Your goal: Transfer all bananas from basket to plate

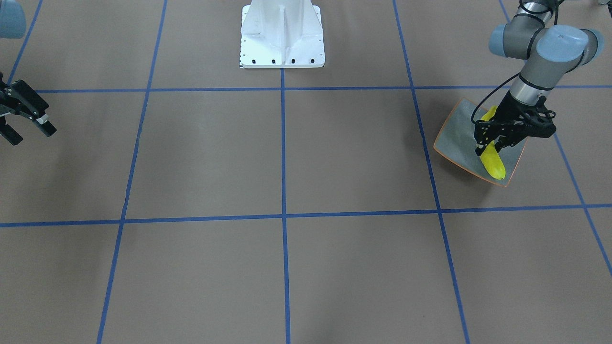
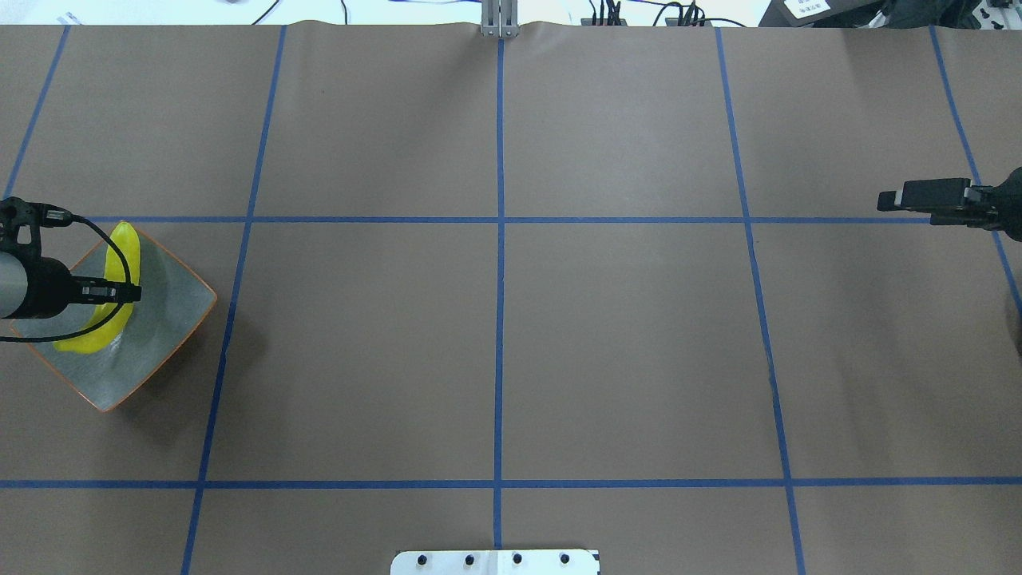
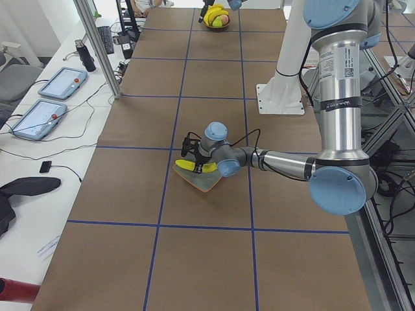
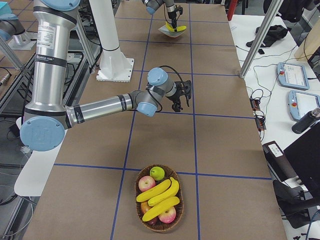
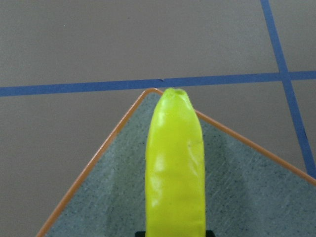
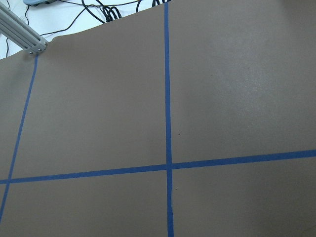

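Smooth, curved bright yellow banana [image 5: 175,163] is being clamped by the downward-angled left gripper [image 1: 487,147] over the squarish, speckled grey-blue, orange-rimmed plate [image 1: 454,138] near the table's [image 1: 287,157] left edge; the right gripper [image 1: 31,135] is being held open.

arms [image 3: 337,97]: silver tubes, grey-blue joint caps | claws [image 1: 31,134]: black | base [image 1: 282,33]: white

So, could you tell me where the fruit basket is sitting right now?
The basket sits at the table's end on the robot's right, low in the exterior right view, nearer that camera than the right gripper.
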You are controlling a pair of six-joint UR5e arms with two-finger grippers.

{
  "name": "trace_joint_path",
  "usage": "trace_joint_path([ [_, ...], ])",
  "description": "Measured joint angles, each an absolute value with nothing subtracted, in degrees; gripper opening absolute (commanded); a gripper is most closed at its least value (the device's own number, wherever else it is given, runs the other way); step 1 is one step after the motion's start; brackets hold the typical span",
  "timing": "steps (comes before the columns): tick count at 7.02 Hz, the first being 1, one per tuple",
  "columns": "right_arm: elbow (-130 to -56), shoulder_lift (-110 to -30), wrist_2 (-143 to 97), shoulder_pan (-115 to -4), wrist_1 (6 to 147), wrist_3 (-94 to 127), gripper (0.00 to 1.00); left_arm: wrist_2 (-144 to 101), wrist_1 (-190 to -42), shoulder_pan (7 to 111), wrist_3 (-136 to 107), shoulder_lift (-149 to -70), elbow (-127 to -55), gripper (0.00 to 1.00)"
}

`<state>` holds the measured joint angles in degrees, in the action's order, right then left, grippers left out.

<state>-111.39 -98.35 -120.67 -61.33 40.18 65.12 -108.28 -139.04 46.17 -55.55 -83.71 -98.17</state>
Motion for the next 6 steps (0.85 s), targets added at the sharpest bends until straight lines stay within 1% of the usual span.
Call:
trace_joint_path([
  [4,-111.2,-98.4,-120.7,-61.5,40.2,65.1,1.00,-108.5,-139.1,46.1,-55.1,-84.1,-98.0,0.99],
  [6,-111.0,-100.0,-122.0,-63.6,40.2,62.1,1.00,-111.3,-139.2,48.2,-53.7,-83.5,-100.2,0.99],
])
